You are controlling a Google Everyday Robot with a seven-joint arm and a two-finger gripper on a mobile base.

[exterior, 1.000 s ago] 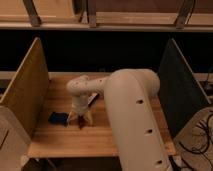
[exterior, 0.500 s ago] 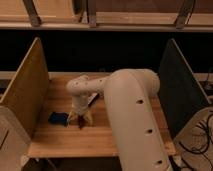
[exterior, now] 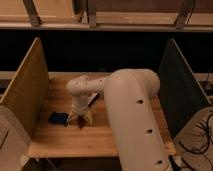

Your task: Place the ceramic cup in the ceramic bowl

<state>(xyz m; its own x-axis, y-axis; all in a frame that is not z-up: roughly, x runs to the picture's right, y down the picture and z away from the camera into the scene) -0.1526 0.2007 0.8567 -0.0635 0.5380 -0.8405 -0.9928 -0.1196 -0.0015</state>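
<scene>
Gripper: the gripper (exterior: 80,118) hangs low over the left part of the wooden counter (exterior: 75,142), pointing down, just right of a small blue object (exterior: 56,118).
Jaws: spread wide; nothing pale can be made out between them, so they appear to hold nothing.
Ceramic cup: not visible; it may lie under the wrist or behind the bulky arm (exterior: 132,120).
Ceramic bowl: not visible either; the arm covers most of the counter's right half.
Risk, wrong pick: the blue object sits so close that closing here could catch or shove it.
Risk, blind descent: if the cup is under the tips, pressing down could tip it or skid it towards the tan left board (exterior: 25,92).
Risk, placement: with the bowl hidden, a carried cup could strike its rim.
</scene>
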